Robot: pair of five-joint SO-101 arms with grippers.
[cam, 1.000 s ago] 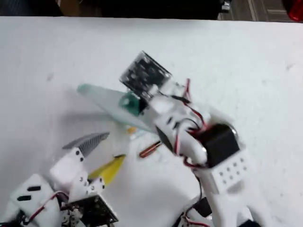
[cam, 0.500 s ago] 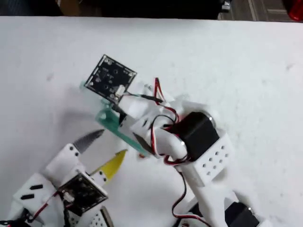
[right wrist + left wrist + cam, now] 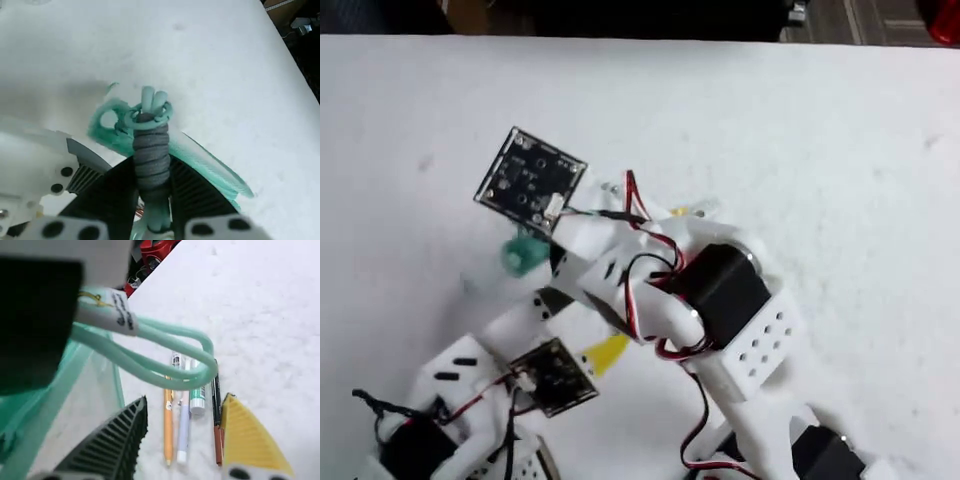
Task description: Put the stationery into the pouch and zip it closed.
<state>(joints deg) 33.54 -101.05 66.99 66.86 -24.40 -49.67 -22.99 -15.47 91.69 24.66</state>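
In the left wrist view several pens [image 3: 182,415] lie side by side on the white table, between the fingers of my open left gripper [image 3: 186,400]. One finger is black and ribbed [image 3: 117,440], the other yellow [image 3: 247,437]. The translucent green pouch [image 3: 75,385] hangs beside them, its green loop strap [image 3: 170,352] dangling over the pens. My right gripper [image 3: 152,172] is shut on the pouch's grey-wrapped pull [image 3: 150,150]. From above, the right gripper [image 3: 548,262] holds the green pouch [image 3: 520,255] left of centre, and the left arm's yellow finger [image 3: 605,352] pokes out beneath the right arm.
The right arm [image 3: 720,300] crosses over the left arm [image 3: 470,400] at the near left of the white table [image 3: 800,130]. Dark clutter lies past the table's far edge.
The right arm swung left and nearer with the pouch, which now hangs bunched under it. The left arm moved in to the right beneath it, over the pens.
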